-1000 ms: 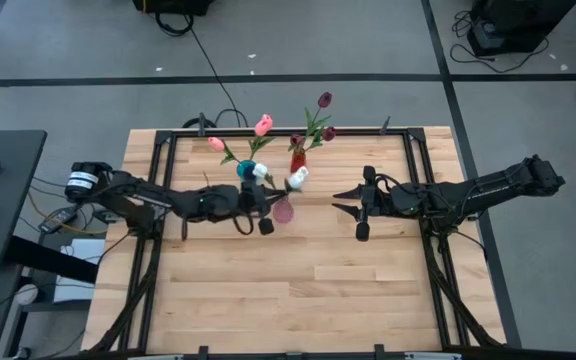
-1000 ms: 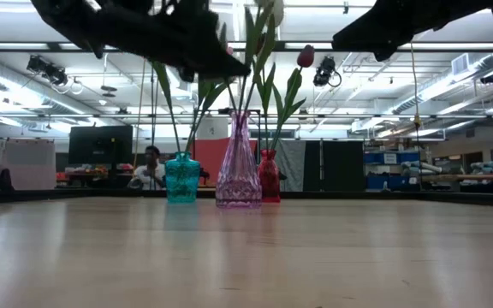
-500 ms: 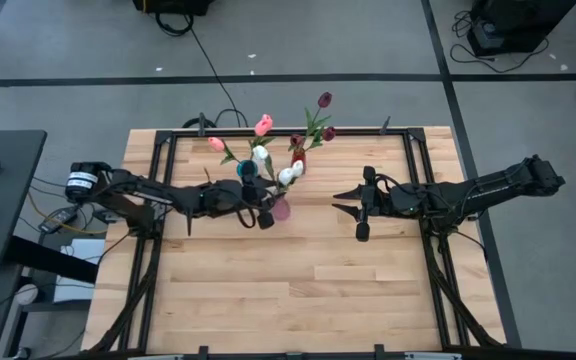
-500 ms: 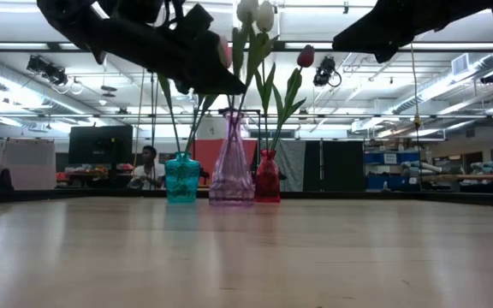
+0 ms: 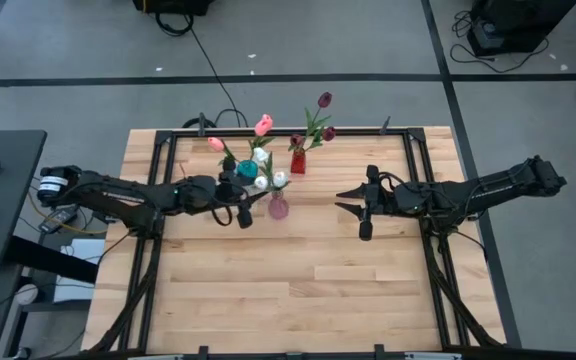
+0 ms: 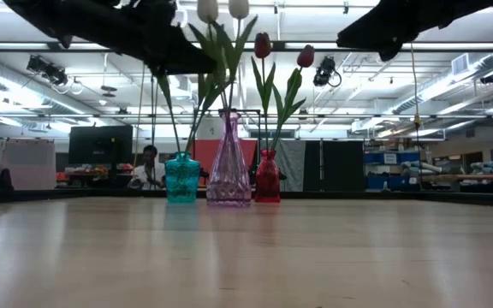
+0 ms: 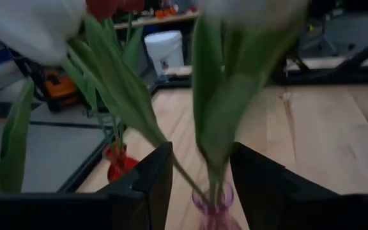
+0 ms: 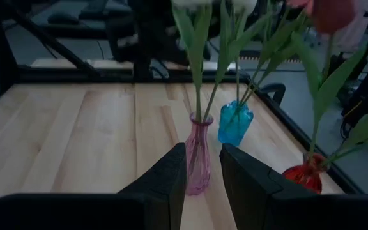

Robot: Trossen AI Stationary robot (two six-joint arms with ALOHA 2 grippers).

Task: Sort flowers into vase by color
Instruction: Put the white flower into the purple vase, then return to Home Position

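Since a second ago, the left gripper (image 5: 242,207) has pulled back toward its own side of the wooden table (image 5: 298,290), away from the vases. The white tulips (image 5: 265,165) it was bringing are now standing in the pink vase (image 5: 278,208), and that vase has slid a little toward the teal one.

The left gripper now hangs just beside the pink vase. Its two dark fingers (image 7: 151,181) are spread apart with nothing between them. In the left wrist view the pink vase (image 7: 213,206) and the green stems sit right in front of the gap.

The right gripper (image 5: 356,212) waits over the middle of the table, well apart from the vases. Its fingers (image 8: 168,174) are a little apart and hold nothing.

Three vases stand near the far edge of the table. The teal vase (image 6: 181,178) holds the pink tulips (image 5: 264,125). The pink vase (image 6: 229,162) in the middle holds the two white tulips (image 6: 222,8). The red vase (image 6: 268,177) holds the dark maroon tulips (image 6: 282,50). From above there may be a third maroon head low by the red vase (image 5: 297,160), but it is hard to be sure.

A person (image 6: 148,168) sits far behind the table in the room.
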